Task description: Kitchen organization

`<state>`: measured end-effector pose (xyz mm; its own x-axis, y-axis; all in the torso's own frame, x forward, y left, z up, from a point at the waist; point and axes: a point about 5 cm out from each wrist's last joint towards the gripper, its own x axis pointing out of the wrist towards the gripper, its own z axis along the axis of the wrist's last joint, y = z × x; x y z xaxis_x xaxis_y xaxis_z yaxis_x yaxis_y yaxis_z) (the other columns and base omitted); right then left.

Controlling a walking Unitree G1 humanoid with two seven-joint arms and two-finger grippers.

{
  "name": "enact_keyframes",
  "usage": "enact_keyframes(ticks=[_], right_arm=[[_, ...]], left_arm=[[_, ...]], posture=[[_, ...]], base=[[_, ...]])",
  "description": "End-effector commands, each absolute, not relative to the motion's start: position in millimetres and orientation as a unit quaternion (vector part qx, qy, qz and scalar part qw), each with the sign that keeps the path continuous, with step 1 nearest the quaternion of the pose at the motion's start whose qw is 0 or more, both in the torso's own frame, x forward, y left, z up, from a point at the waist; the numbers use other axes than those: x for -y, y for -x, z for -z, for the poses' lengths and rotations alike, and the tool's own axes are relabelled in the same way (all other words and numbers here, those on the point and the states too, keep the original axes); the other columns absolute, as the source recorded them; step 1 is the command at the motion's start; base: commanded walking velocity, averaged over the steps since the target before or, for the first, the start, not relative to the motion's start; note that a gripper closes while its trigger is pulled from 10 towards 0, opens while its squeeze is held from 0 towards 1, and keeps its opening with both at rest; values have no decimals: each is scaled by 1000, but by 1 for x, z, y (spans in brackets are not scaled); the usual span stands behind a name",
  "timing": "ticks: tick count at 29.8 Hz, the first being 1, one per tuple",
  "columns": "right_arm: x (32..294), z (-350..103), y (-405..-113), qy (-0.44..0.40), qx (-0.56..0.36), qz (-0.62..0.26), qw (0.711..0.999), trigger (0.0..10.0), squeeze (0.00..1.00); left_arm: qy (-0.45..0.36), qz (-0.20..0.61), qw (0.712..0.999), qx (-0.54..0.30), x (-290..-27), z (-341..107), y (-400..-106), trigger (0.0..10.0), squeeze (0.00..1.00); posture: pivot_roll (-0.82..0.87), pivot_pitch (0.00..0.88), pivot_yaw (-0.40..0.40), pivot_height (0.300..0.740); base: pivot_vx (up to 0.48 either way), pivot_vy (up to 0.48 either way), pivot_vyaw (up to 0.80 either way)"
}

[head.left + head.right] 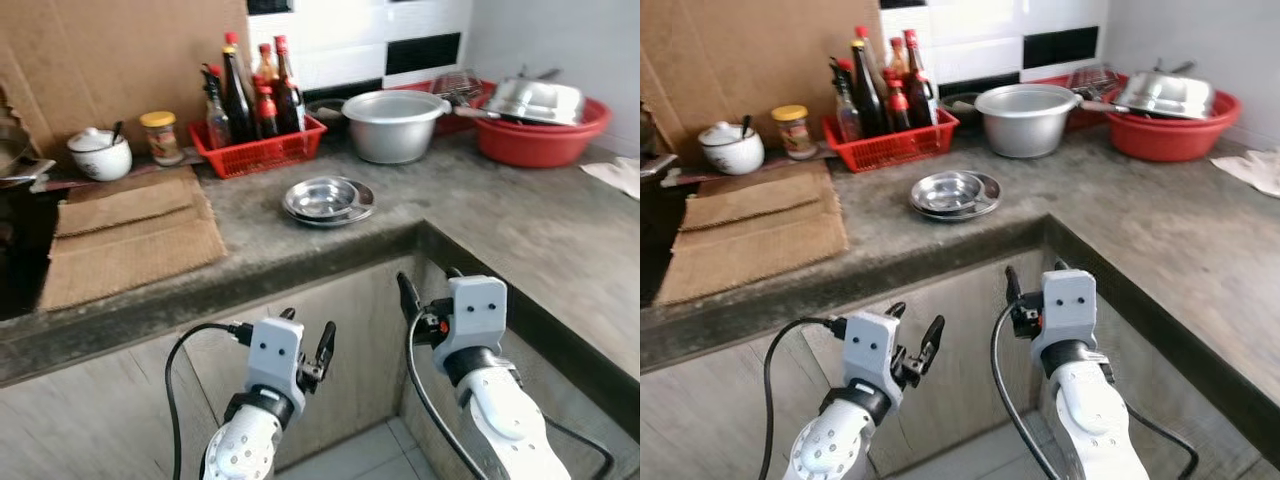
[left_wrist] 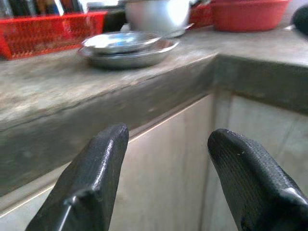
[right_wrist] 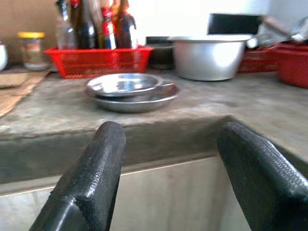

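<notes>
Steel plates (image 1: 328, 199), two stacked, are sitting near the inner corner of the counter (image 1: 520, 230), in front of the red basket (image 1: 262, 150) of bottles. I am holding my left hand (image 1: 308, 345) and right hand (image 1: 425, 290) in front of the counter edge, both released and carrying nothing. Judgement: approach step, nothing grasped yet. Next move is calling for bringing one hand over the edge and reaching in to the plates' rim.

No legible text — bottle labels (image 1: 252, 95) too small, blurred.
</notes>
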<state>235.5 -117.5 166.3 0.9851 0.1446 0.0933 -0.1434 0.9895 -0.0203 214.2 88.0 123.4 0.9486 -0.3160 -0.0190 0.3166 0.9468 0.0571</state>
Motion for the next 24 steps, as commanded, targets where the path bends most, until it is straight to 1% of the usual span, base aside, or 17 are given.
enact_keyframes(ticks=[1, 5, 13, 20, 21, 22, 23, 24], right_arm=[[116, -169, -237, 12, 54, -83, 995, 10000, 0], [116, -169, -240, 12, 54, -83, 995, 10000, 0], [122, -172, -247, 11, 57, -76, 995, 10000, 0], [122, -174, -250, 2, 61, -84, 995, 10000, 0], [122, -175, -251, -2, 61, -85, 994, 10000, 43], [121, -176, -252, -3, 62, -85, 994, 10000, 43], [122, -176, -254, -8, 64, -82, 995, 10000, 1000], [122, -177, -256, -7, 65, -80, 995, 10000, 1000]], left_arm=[[-28, 163, 986, 2, -86, -126, -215, 10000, 0], [-29, 163, 986, 2, -87, -126, -215, 10000, 0], [-24, 162, 986, -3, -87, -125, -215, 10000, 0], [-26, 162, 986, -5, -86, -125, -215, 10000, 0], [-23, 164, 986, -4, -86, -126, -214, 10000, 0], [-23, 164, 986, -4, -86, -126, -214, 10000, 0], [-24, 166, 986, -5, -85, -125, -214, 10000, 0], [-21, 169, 985, -5, -84, -126, -214, 10000, 0]], posture=[[117, 0, -12, 740], [119, 0, -13, 740], [121, 0, -12, 740], [121, 7, -13, 740], [120, 11, -11, 740], [119, 12, -8, 740], [119, 13, -12, 740], [119, 17, -12, 740]], base=[[304, 0, 800], [304, 0, 775], [293, 0, 0], [0, 0, 0], [0, 0, 0], [0, 0, 0], [0, 0, 0], [0, 0, 0]])
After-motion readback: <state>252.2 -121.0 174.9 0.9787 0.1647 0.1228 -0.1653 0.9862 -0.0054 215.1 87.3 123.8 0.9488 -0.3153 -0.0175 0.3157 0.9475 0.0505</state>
